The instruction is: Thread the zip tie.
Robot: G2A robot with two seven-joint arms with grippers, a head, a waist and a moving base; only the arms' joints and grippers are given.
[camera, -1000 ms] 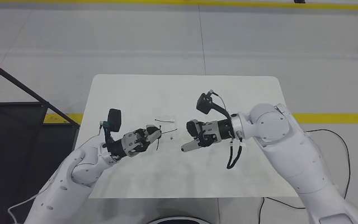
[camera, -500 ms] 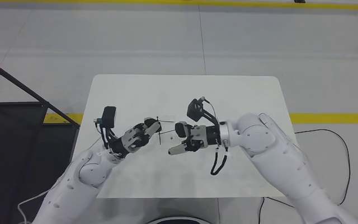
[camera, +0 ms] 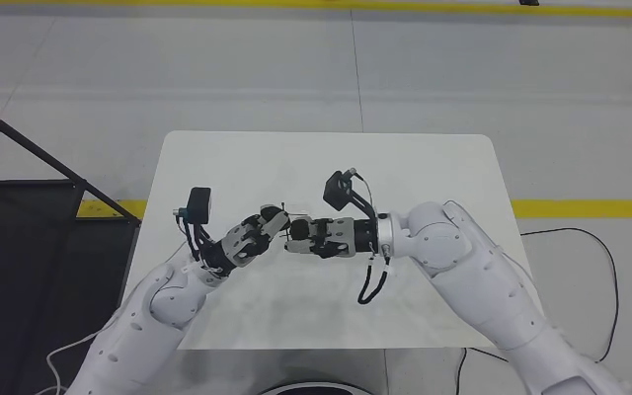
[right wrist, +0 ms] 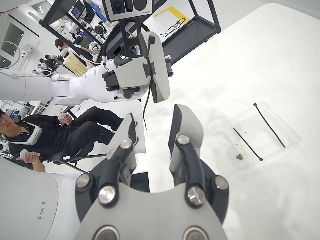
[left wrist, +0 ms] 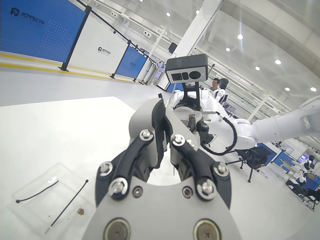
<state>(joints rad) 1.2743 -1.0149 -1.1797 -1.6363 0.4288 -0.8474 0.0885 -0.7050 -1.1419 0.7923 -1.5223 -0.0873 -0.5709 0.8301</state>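
Clear flat plastic tray (right wrist: pixel 290 136) lay near mid of white worktop (camera: pixel 415 178). In it: 2 thin black spare ties, one (right wrist: pixel 247 144) next to the other (right wrist: pixel 270 126), plus a tiny brown bit (right wrist: pixel 239 156). The task's thin black plastic zip tie (right wrist: pixel 147 96) was up in the air over mid worktop, close to tray, pinched tight in L gripper (camera: pixel 275 221). Its long side ran in a slight curve. Its thin end stuck out and pointed into the gap of R gripper (right wrist: pixel 153 116), whose fingers were spread apart w/ that end btwn them. Blue wall panel (left wrist: pixel 37 26) had dark print.
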